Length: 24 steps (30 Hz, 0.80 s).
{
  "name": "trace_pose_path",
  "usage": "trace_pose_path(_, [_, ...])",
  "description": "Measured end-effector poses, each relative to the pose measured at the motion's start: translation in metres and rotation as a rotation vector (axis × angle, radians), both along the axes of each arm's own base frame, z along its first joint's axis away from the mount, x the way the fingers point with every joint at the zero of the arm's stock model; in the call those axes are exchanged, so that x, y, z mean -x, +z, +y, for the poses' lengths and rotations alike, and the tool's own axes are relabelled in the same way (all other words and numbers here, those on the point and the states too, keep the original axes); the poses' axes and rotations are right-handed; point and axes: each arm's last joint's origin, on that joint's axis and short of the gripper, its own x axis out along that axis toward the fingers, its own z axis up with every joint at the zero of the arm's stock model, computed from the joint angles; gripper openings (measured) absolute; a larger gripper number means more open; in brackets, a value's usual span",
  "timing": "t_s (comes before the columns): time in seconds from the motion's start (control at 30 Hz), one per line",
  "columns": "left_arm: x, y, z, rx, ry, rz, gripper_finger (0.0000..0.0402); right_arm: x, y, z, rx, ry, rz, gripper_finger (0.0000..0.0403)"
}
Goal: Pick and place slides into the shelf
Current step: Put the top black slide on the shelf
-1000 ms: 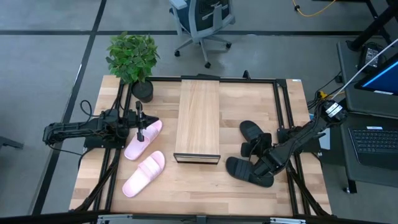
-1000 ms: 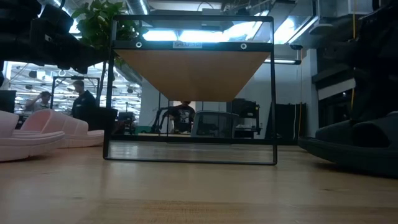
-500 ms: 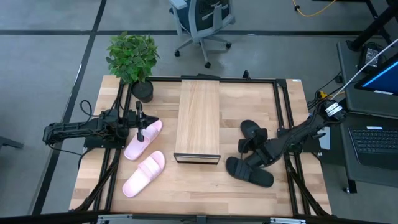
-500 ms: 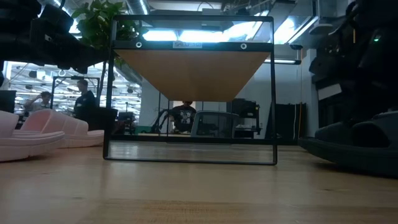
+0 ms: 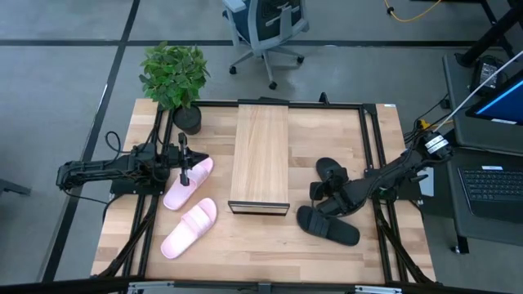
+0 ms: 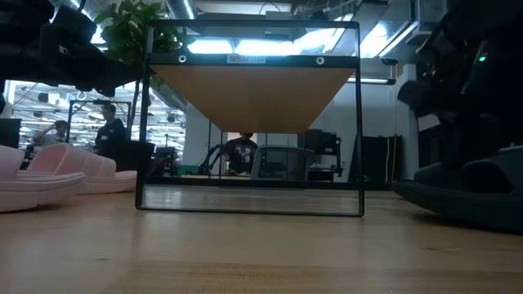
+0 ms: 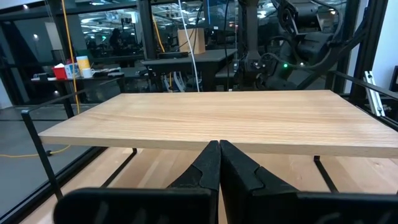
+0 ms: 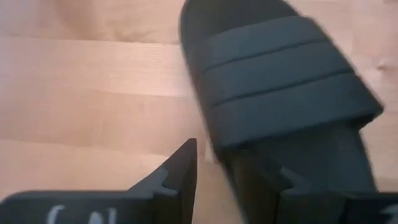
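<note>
Right gripper (image 5: 320,193): still over the upper black slide, fingers apart, gripping nothing; pick pending. Left gripper (image 5: 185,160): fingers together, idle over pink slides (image 5: 189,184). Shelf (image 5: 260,158): centre frame, bare.
</note>
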Motion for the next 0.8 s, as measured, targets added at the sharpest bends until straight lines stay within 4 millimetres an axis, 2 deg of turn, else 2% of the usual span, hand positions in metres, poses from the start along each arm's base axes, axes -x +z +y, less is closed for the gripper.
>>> trace_pose_path(0.3, [0.0,0.0,0.0,0.002,0.0,0.0,0.0,-0.008,-0.025,-0.003,0.054,-0.012,0.102,0.0103])
trace_pose_path(0.4, [0.0,0.0,0.0,0.003,0.0,0.001,0.0,-0.009,-0.026,-0.002,0.057,-0.008,0.098,0.0082])
trace_pose_path(0.53, [0.0,0.0,0.0,0.003,0.0,0.001,0.0,-0.01,-0.025,-0.002,0.055,0.027,0.103,0.0021])
trace_pose_path(0.8, [0.0,0.0,0.0,0.004,0.0,0.001,0.0,-0.011,-0.025,-0.002,0.069,0.106,0.133,0.0012])
